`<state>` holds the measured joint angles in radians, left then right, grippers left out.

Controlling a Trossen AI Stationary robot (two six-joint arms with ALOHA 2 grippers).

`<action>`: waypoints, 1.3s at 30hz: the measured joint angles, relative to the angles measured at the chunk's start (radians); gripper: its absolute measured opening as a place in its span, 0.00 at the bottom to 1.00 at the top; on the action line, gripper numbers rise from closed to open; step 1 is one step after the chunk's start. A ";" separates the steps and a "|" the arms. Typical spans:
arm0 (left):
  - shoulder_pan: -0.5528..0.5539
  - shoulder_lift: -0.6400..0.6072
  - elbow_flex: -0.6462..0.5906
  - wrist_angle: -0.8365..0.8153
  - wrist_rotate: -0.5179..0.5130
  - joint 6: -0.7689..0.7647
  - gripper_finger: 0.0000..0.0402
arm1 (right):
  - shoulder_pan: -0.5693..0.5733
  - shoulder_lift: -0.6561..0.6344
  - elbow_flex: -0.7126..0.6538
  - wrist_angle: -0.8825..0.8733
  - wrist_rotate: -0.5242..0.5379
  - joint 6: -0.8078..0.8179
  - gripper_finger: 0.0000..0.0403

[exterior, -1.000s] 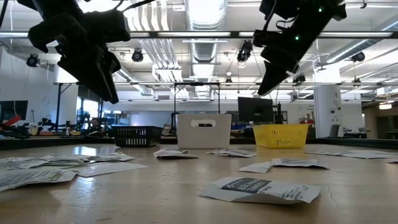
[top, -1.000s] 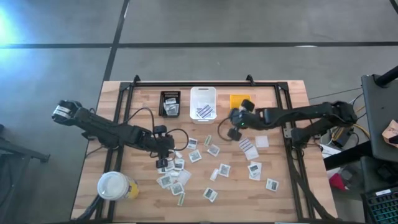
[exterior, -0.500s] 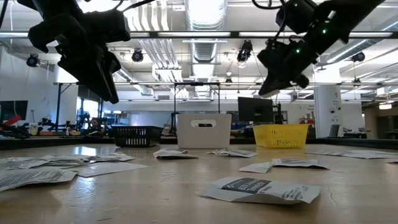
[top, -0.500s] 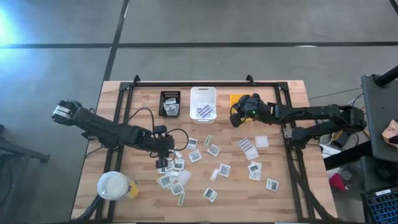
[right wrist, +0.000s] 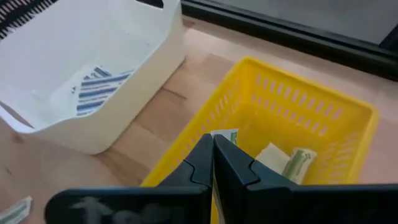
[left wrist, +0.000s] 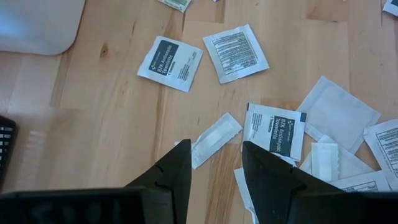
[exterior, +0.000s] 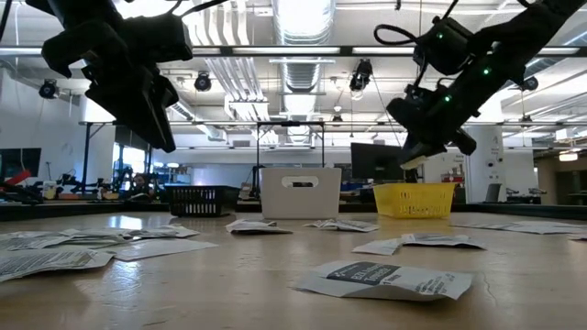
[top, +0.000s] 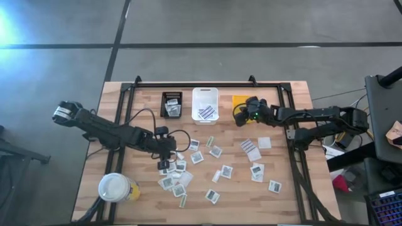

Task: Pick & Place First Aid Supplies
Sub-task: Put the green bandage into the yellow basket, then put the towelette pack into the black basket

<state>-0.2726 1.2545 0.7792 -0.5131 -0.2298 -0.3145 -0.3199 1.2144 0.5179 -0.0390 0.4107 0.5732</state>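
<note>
- Two arms are over your desk [top: 125,103]: the left one reaches in from 9 o'clock, the right one from 3 o'clock.
- Your right tool [top: 239,119] hangs at about 1 o'clock on the desk, over the near rim of the yellow bin [top: 240,100]. Its fingers [right wrist: 208,158] are pressed together, and a narrow pale yellow-green strip [right wrist: 225,137] shows just past their tips; you cannot tell whether it is pinched.
- Inside the yellow bin, the right wrist view shows you more yellow-green strips [right wrist: 292,163] lying on the floor of the bin.
- Your left tool [top: 164,152] sits left of the desk's middle, at the 10 o'clock edge of the packet spread. Its fingers [left wrist: 176,176] stand apart with nothing between them, above a small pale strip [left wrist: 214,138] lying on the wood.
- Most first aid packets [top: 215,150] lie loose from the middle of the desk toward 6 o'clock: white squares with dark patches, with blue-striped ones [top: 250,149] toward 3 o'clock.
- At 12 o'clock you have the white bin [top: 205,94] with blue-striped packets inside, and the black bin [top: 171,104] just to its 9 o'clock side.
- One large white-lidded cup [top: 115,187] stands at 7 o'clock.
</note>
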 joint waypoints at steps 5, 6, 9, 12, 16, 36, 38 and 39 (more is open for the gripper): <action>0.000 0.000 0.000 0.006 0.000 0.000 0.34 | 0.001 0.000 -0.019 0.001 0.013 -0.009 0.02; 0.000 0.000 0.000 0.006 0.000 0.000 0.34 | 0.001 0.000 -0.023 0.001 0.016 -0.017 0.02; 0.000 0.000 0.000 0.008 0.000 0.000 0.34 | 0.001 0.000 -0.033 -0.002 0.035 -0.029 0.02; 0.000 0.000 0.000 0.017 0.000 0.001 0.34 | 0.001 0.000 -0.034 0.005 0.039 -0.034 0.02; 0.000 0.000 0.000 0.020 0.000 0.001 0.34 | 0.001 0.000 -0.034 0.008 0.036 -0.047 0.04; 0.000 0.000 0.000 0.023 0.004 0.005 0.34 | 0.003 -0.003 0.030 0.026 -0.160 -0.084 0.29; 0.000 0.000 0.000 0.023 0.005 0.002 0.34 | 0.014 -0.003 0.054 0.022 -0.239 -0.107 0.28; 0.000 0.000 0.000 0.023 0.005 0.002 0.34 | 0.026 -0.003 0.065 0.020 -0.267 -0.115 0.28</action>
<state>-0.2729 1.2545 0.7792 -0.4904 -0.2244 -0.3126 -0.2943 1.2110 0.5826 -0.0188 0.1434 0.4578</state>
